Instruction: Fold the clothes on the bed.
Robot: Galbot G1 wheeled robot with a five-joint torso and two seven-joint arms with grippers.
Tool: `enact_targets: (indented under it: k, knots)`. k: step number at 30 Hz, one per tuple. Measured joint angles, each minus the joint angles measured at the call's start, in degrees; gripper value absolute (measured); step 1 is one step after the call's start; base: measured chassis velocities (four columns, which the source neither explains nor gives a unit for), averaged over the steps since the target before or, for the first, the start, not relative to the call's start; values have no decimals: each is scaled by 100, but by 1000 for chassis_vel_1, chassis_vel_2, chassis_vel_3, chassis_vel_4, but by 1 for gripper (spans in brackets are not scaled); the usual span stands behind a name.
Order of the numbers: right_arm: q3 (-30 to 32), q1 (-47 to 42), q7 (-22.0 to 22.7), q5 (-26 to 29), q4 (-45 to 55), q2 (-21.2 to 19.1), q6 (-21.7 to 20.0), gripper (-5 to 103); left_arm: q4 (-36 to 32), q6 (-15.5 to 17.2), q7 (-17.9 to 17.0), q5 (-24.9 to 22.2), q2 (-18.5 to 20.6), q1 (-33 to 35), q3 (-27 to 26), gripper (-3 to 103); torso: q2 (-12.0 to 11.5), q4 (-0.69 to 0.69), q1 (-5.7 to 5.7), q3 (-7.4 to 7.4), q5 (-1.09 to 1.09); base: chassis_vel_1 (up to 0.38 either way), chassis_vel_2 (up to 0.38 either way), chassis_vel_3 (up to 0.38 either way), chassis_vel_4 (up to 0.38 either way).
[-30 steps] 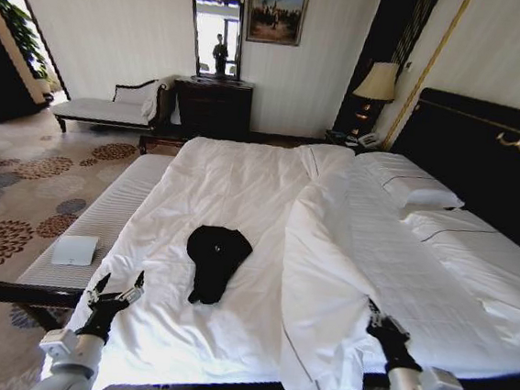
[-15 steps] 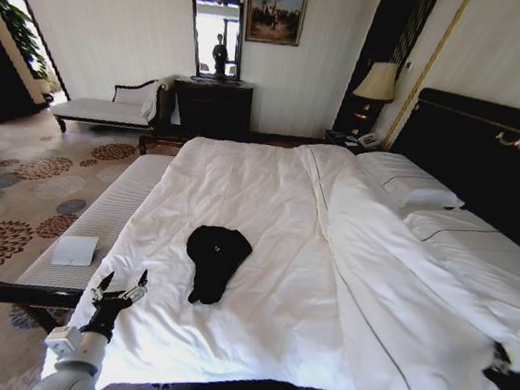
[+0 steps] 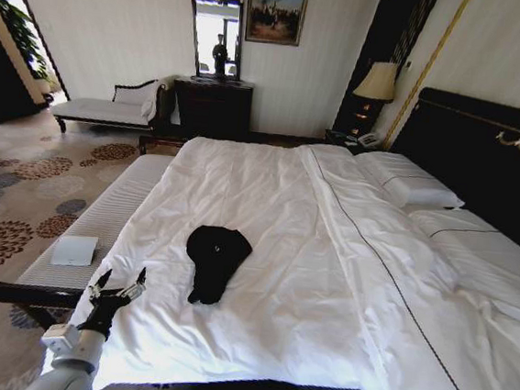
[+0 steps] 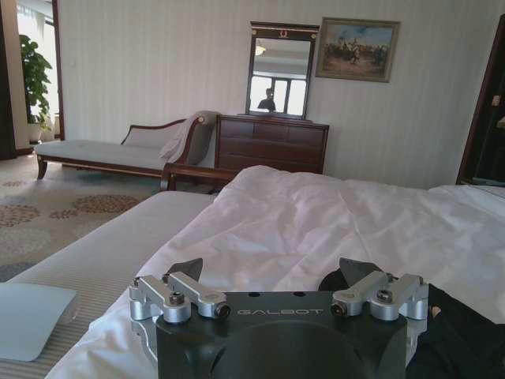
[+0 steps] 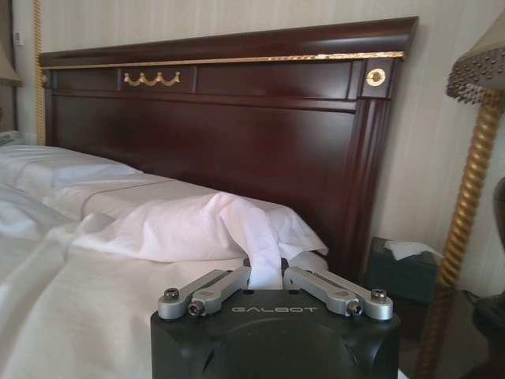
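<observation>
White bedding on the bed (image 3: 269, 196) now lies flat, since the right gripper (image 5: 268, 278), clenched on the white duvet (image 5: 189, 229) near the headboard (image 5: 237, 134), has drawn it out beside the crumpled black T-shirt (image 3: 215, 260) near the foot edge, while the left gripper (image 3: 118, 286) waits released at the foot corner.

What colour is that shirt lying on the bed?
Black; the shirt on the white bed shows best in the head view.

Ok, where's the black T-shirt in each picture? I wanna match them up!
Head view: the black T-shirt lies mid-picture on the bed.
Left wrist view: lower right corner, just past the left end effector.
Right wrist view: it faces the headboard instead, away from the shirt.
Shared landmark: the bed, white in all three.
</observation>
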Motion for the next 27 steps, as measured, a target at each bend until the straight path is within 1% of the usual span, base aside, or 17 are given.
enact_targets:
  k: [4,6,13,17,18,19,20,22,23,26,27]
  knots:
    - [94,132,100,-117,-515,-141,247,0,-35,-2,0,17,-17,31,-3,98,0,2,0,0,0,0,0,0,0]
    - [109,157,129,-138,-621,-156,282,0,-42,-1,0,19,-17,32,-4,98,0,2,0,0,0,0,0,0,0]
    - [135,182,249,-144,-916,-130,308,0,-104,-1,-8,23,-27,48,-13,98,0,3,0,0,-2,0,0,0,0]
    - [128,176,264,-139,-917,-72,308,0,-109,-1,-10,23,-30,52,-2,98,0,1,0,0,-2,0,0,0,0]
    - [125,181,274,-123,-913,-57,308,-2,-114,-1,-11,23,-30,54,1,98,0,-1,0,0,-3,0,0,0,0]
    - [127,184,308,-91,-913,-44,310,3,-121,0,-21,23,-29,59,1,98,0,-11,0,0,-6,0,0,0,0]
    - [128,183,319,-64,-906,-33,312,9,-128,2,-21,24,-28,64,2,98,0,-16,0,0,-8,0,0,0,0]
    - [133,182,328,-47,-893,-23,319,9,-136,1,-21,23,-24,70,-2,98,1,-16,0,0,-7,0,0,0,0]
    - [138,177,329,-42,-882,-18,323,14,-138,2,-21,22,-22,74,-6,98,1,-17,0,0,-8,0,0,0,0]
    - [161,149,307,-20,-816,13,348,30,-151,2,-21,18,-2,89,-20,98,2,-6,-1,0,-5,0,0,0,0]
    - [161,147,299,-16,-805,15,351,30,-153,2,-21,17,0,89,-20,98,2,-6,-1,0,-5,0,0,0,0]
